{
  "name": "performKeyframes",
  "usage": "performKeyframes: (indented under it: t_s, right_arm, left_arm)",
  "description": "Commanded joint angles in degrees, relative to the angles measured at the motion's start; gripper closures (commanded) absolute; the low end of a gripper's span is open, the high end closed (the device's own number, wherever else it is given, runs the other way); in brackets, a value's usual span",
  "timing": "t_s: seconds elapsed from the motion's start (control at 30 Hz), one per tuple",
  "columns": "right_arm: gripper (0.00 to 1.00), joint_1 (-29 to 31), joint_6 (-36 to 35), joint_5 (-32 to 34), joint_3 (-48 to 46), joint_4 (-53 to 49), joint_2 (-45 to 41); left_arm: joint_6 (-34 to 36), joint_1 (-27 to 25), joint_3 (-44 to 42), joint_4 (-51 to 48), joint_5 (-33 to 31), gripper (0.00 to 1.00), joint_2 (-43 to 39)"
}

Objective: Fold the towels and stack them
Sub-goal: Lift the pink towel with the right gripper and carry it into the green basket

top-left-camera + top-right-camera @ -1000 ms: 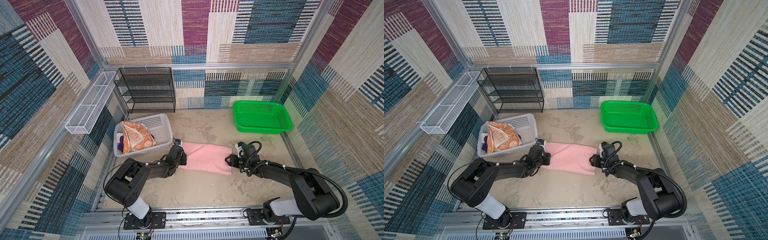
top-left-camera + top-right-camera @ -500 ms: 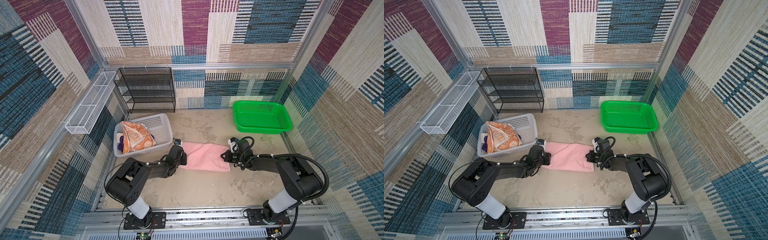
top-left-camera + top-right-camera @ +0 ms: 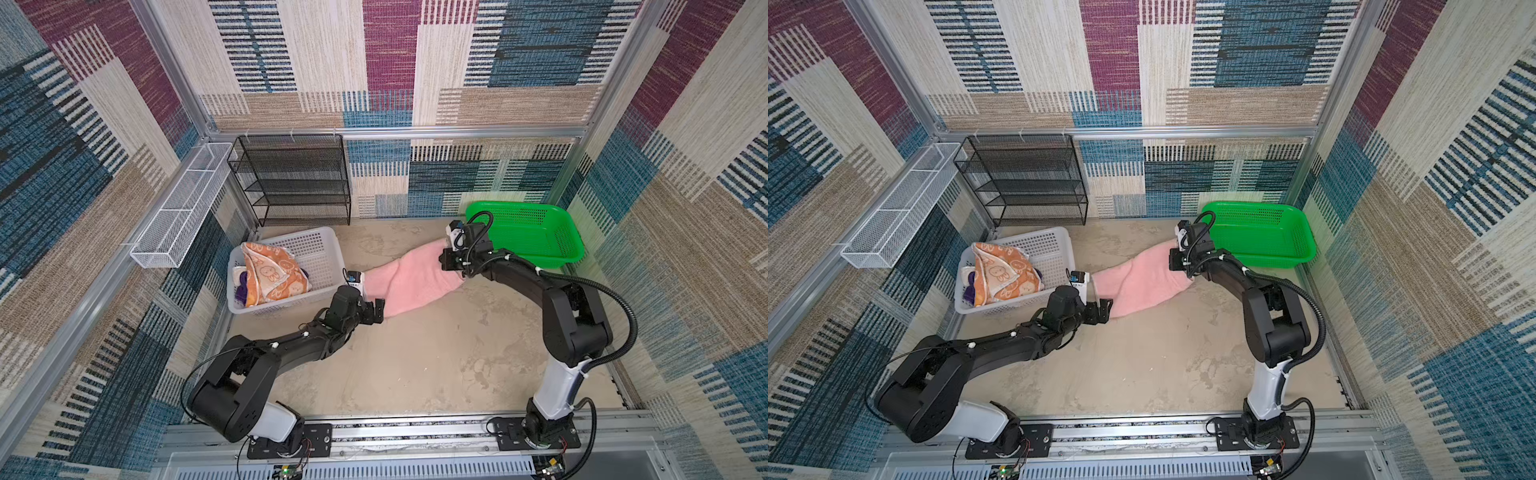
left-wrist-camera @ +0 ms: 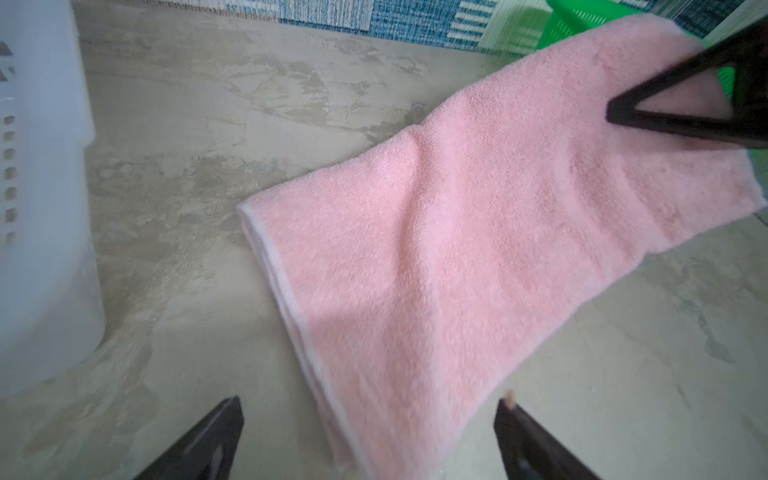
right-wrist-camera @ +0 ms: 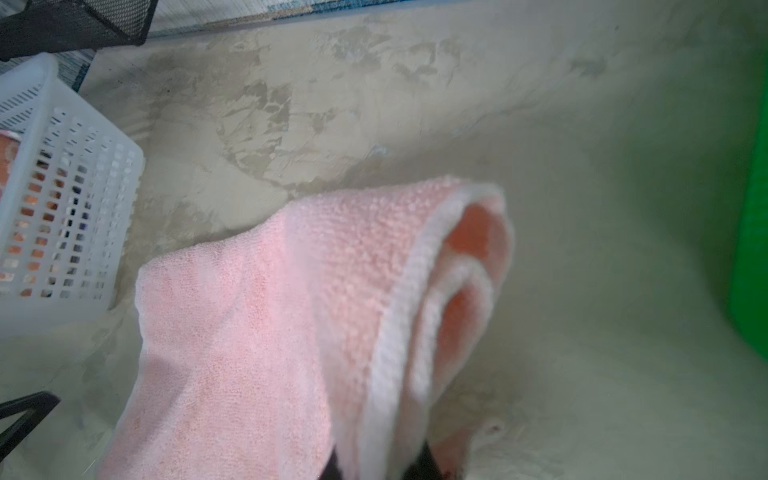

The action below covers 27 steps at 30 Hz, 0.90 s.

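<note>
Both top views: the pink towel lies diagonally across mid-frame on the table. Its lower-left end is near the white basket and its upper-right end is lifted just beside the green basket. The right gripper is clamped tight on the upper-right end. The left gripper sits at the lower-left end with its jaws spread wide, holding nothing. The orange towel is heaped in the white basket at centre-left, and the purple towel shows beneath it.

Left wrist: the pink towel fills the centre and right of the frame, folded over. Its near end is flat on the table, between the two spread fingers at the bottom edge, and is not clamped. A black finger of the other arm overlaps the far end at upper right. The white basket wall runs down the left edge.

Right wrist: the pink towel rises from bottom centre, where the closed jaws bite its hemmed edge. It looks like two layers in the pinch, but the frame is too blurred to be sure. The white basket is at the left and the green basket at the right edge.
</note>
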Motion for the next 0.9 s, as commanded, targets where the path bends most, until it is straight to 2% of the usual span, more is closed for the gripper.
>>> performKeyframes:
  t_s: [0.0, 0.2, 0.43, 0.73, 0.87]
  right_arm:
    - [1.00, -2.14, -6.11, 0.53, 8.58, -10.05, 3.15]
    - [1.00, -5.10, -9.50, 1.57, 25.13, -18.34, 9.56]
    - [1.00, -9.16, -12.00, 1.88, 39.74, -25.05, 15.00]
    - [1.00, -16.46, -12.82, 0.58, 46.97, -27.08, 16.64]
    - [1.00, -19.88, -12.88, 2.95, 47.14, -26.50, 16.71]
  left_arm:
    - [1.98, 0.00, -0.79, -1.96, 0.50, 0.01, -2.60]
    - [2.71, 0.00, -1.70, -3.99, -1.21, 0.01, -5.78]
    - [2.90, 0.00, -2.04, -5.29, -2.25, 0.01, -6.30]
    - [3.16, 0.00, -2.33, -6.47, -2.83, 0.01, -6.86]
    - [3.23, 0.00, -2.31, -6.88, -3.25, 0.01, -7.42]
